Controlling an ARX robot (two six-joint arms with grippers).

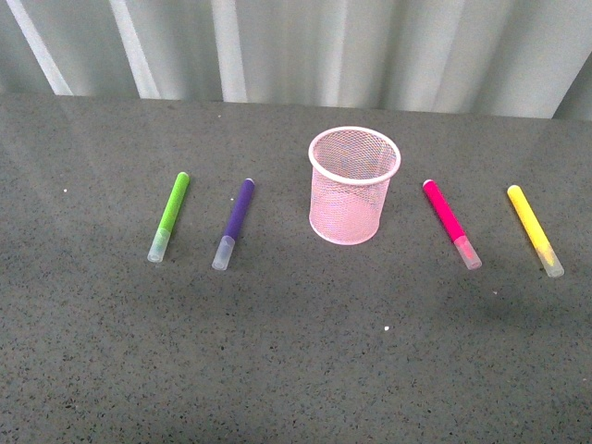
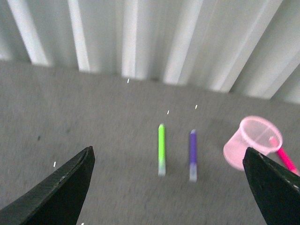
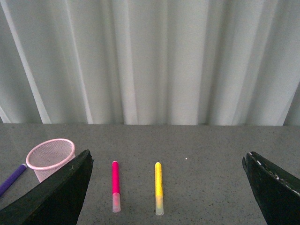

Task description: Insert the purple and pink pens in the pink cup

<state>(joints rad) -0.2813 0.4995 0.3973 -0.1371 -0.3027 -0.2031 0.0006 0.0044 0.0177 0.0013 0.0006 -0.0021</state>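
Front view: nothing done yet. The pink cup [image 1: 347, 211] stands empty mid-way across the worktop [image 1: 296, 370], purple pen [image 1: 236, 222] lying leftward, pink pen [image 1: 448, 222] rightward. Left hand [image 2: 167, 150] and right hand [image 3: 167, 153] gape, empty.

Purple pen [image 1: 234, 224] flat ahead of left claw [image 2: 168, 154]. Pink pen [image 1: 451, 225] flat ahead of right claw [image 3: 167, 154]. Pink mesh cup [image 1: 347, 208] upright between.
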